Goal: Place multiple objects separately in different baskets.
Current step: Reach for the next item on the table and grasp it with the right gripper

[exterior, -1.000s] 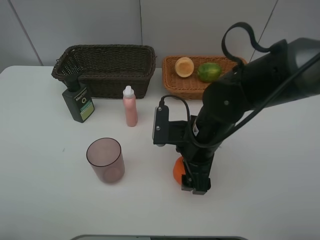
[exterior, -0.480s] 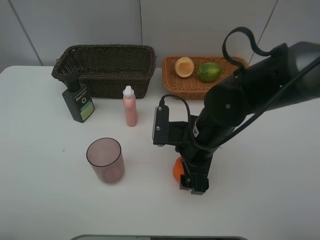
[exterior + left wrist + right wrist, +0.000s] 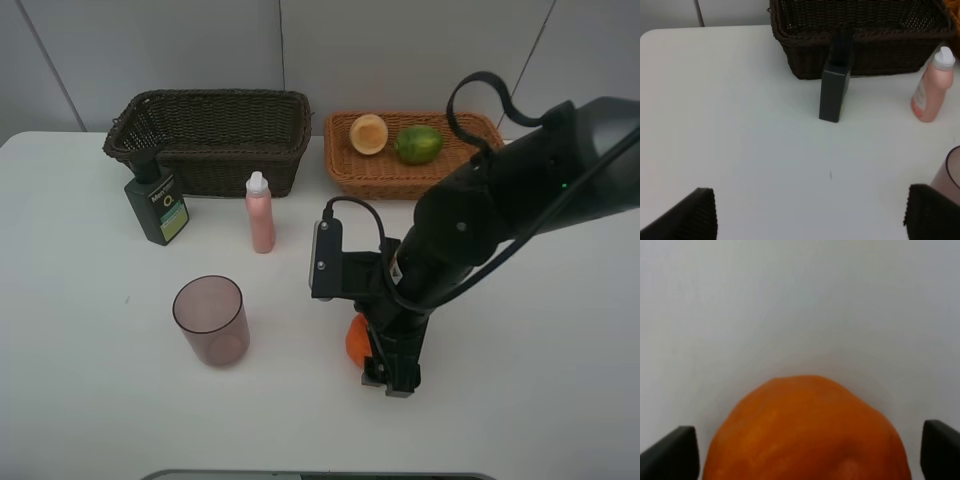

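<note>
Your right fingers (image 3: 671,455) stand spread wide with the round orange fruit (image 3: 805,432) between them. A sliver of white bench (image 3: 800,300) shows between the fruit and each finger, so they are not pinching it. The fruit's skin is a deep, even orange, matte and faintly lumpy. It rests on the bench near the front middle, well apart from both baskets, and in the exterior high view the black arm hides most of it.

The shallow light-tan wicker basket (image 3: 370,182) at the back holds a pale yellow peach-like fruit (image 3: 368,134) and a green round fruit (image 3: 418,144), side by side.

Your left fingers (image 3: 695,215) are also spread and hold nothing, high above the bench. The dark green pump bottle (image 3: 834,95) stands upright just in front of the deep dark-brown wicker basket (image 3: 880,55). The slim pink white-capped bottle (image 3: 929,95) stands near it.
</note>
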Tool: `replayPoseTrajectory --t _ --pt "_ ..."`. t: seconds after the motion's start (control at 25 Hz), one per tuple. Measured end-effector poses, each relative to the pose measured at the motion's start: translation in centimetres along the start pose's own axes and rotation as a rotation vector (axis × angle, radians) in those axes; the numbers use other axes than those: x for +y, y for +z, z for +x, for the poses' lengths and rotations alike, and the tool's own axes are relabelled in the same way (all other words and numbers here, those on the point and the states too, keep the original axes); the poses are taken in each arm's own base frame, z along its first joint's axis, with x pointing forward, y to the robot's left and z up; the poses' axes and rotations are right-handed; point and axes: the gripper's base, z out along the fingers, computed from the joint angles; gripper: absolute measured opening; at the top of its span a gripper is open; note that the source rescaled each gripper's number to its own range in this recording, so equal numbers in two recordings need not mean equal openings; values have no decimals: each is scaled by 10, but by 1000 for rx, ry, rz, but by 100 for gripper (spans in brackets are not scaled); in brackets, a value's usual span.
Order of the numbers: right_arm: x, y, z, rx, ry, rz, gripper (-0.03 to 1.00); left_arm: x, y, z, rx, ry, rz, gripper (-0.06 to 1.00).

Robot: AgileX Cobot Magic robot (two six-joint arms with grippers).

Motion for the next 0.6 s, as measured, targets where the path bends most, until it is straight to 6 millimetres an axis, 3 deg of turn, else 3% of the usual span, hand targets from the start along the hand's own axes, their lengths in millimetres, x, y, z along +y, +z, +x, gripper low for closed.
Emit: replayPoseTrajectory --t 0.32,0.4,0.48,0.6 --pt "2 10 2 23 0 -20 92 0 0 0 0 0 0 96" --pt "2 10 2 22 0 -19 79 0 0 0 0 0 0 96" --pt "1 10 2 23 -5 -17 45 0 0 0 0 0 0 96" --pt "1 10 2 23 -5 -17 41 0 0 0 0 0 0 96"
